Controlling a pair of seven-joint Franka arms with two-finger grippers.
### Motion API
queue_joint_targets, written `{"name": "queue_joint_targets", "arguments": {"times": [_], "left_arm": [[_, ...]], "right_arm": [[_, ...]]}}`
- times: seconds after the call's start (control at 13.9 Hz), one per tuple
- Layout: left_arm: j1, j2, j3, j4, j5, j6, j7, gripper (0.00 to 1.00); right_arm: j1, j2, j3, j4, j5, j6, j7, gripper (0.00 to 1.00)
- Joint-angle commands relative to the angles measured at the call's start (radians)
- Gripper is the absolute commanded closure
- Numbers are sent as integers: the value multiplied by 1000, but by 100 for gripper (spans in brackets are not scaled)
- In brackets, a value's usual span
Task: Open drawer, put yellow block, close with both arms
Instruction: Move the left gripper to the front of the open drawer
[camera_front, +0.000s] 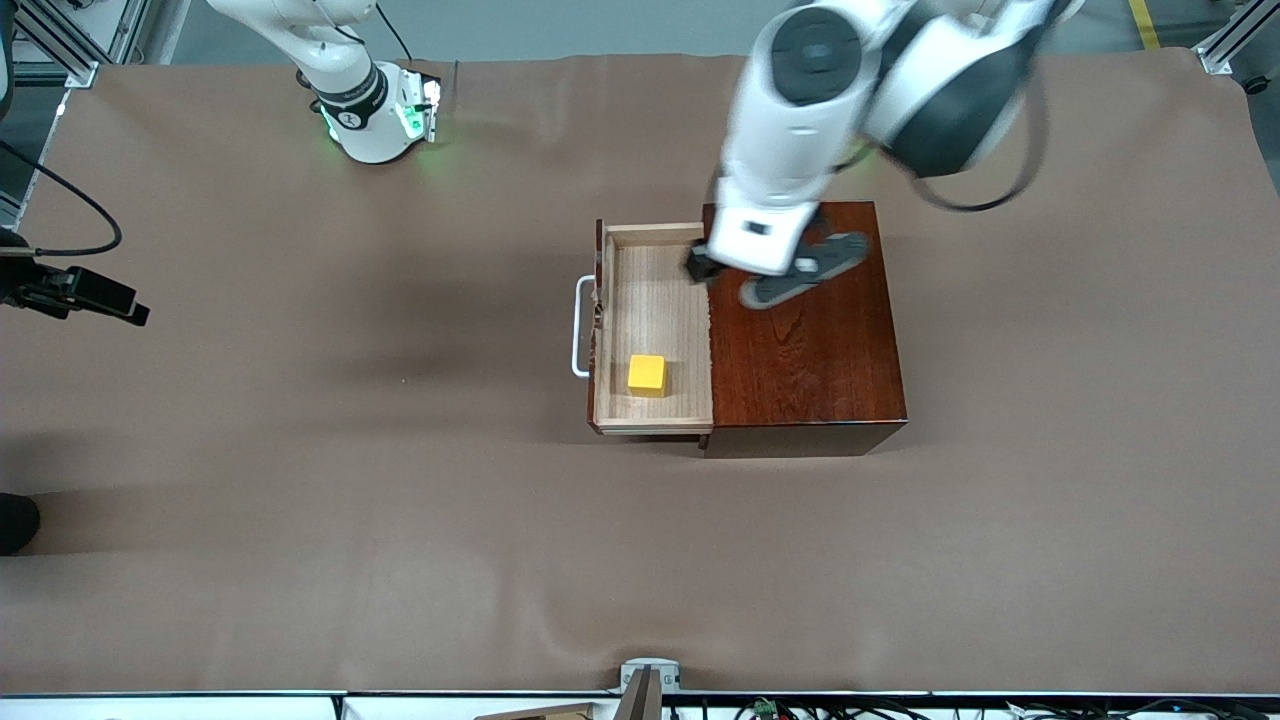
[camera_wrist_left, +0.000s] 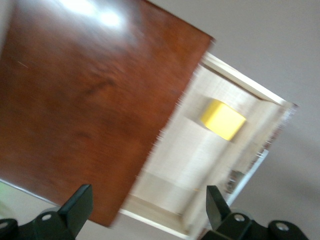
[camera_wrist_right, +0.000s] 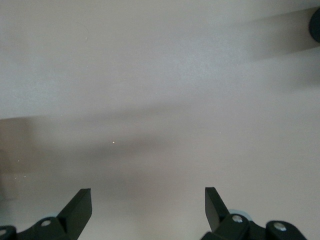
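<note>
The drawer (camera_front: 650, 300) stands pulled out of the dark mahogany cabinet (camera_front: 800, 350), its white handle (camera_front: 578, 325) toward the right arm's end of the table. The yellow block (camera_front: 647, 375) lies in the drawer, in the part nearer the front camera. My left gripper (camera_front: 705, 268) hangs open and empty over the cabinet's top where it meets the drawer. The left wrist view shows the block (camera_wrist_left: 223, 119) on the pale drawer floor (camera_wrist_left: 200, 150), apart from my left gripper (camera_wrist_left: 150, 200). My right gripper (camera_wrist_right: 148, 200) is open over bare table cover; it is at the left edge of the front view.
The brown table cover (camera_front: 300, 450) spreads around the cabinet. My right gripper with its cable (camera_front: 75, 290) juts in at the right arm's end of the table. The right arm's base (camera_front: 370, 110) stands at the table's edge farthest from the front camera.
</note>
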Motion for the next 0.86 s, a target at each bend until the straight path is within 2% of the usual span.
{"name": "queue_joint_targets", "arguments": {"times": [0.0, 0.22, 0.43, 0.79], "left_arm": [[-84, 93, 12, 69, 16, 110, -219, 0], [-159, 190, 21, 116, 21, 256, -497, 0], [-221, 253, 28, 136, 24, 310, -780, 0], [-382, 336, 180, 138, 22, 374, -1142, 0]], "right_arm": [[-9, -6, 8, 8, -18, -11, 16, 0], [-7, -6, 8, 9, -18, -11, 15, 0], [-9, -8, 5, 17, -18, -49, 10, 0], [-7, -9, 8, 28, -45, -54, 4, 0]]}}
